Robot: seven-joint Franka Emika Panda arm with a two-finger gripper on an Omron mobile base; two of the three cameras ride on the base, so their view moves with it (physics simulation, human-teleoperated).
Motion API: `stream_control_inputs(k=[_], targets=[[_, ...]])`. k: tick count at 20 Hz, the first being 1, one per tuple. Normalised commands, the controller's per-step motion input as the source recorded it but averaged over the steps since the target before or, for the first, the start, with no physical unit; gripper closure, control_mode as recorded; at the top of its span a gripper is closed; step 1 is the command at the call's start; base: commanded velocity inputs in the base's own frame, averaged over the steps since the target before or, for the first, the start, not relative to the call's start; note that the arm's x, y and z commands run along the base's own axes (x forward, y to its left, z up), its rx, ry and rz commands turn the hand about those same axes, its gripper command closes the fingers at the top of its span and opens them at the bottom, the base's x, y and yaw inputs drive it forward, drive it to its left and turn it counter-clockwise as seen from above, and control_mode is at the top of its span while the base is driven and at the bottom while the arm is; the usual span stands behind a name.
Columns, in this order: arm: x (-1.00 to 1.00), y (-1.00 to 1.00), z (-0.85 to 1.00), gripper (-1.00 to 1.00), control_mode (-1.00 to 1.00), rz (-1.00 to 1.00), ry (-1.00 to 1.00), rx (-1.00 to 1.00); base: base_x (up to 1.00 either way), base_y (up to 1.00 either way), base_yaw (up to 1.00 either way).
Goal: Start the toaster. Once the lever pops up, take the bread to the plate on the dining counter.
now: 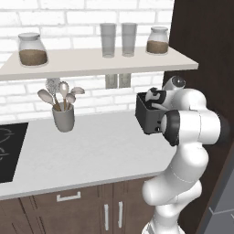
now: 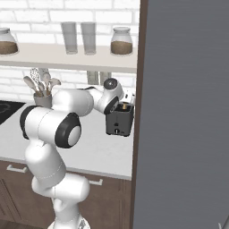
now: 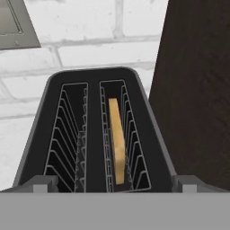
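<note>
The black toaster (image 1: pixel 147 118) (image 2: pixel 120 120) stands on the grey worktop (image 1: pixel 91 151), against the dark panel at the right. A slice of bread (image 3: pixel 117 139) sits upright in its right-hand slot, and the left slot is empty. A small black knob (image 2: pixel 117 131) shows on its front. My gripper (image 3: pixel 114 185) (image 1: pixel 156 98) (image 2: pixel 128 97) hovers just over the toaster's top. It is open, fingertips (image 3: pixel 41 184) wide apart and holding nothing. The plate and the dining counter are out of view.
A grey utensil cup (image 1: pixel 64 118) stands at the back left of the worktop, with a black cooktop (image 1: pixel 10 148) to its left. A shelf (image 1: pixel 91 61) with jars and glasses hangs above. A tall dark panel (image 1: pixel 201 50) and a grey slab (image 2: pixel 188 112) close the right side.
</note>
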Motion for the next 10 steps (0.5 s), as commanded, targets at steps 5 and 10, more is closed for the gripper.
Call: stream_control_inputs(k=[5, 10], targets=[[0.0, 0.0, -0.07, -1.0, -1.0, 0.0, 0.0, 0.0, 0.0, 0.0, 0.0], [0.0, 0.0, -0.05, -1.0, -1.0, 0.0, 0.0, 0.0, 0.0, 0.0, 0.0]])
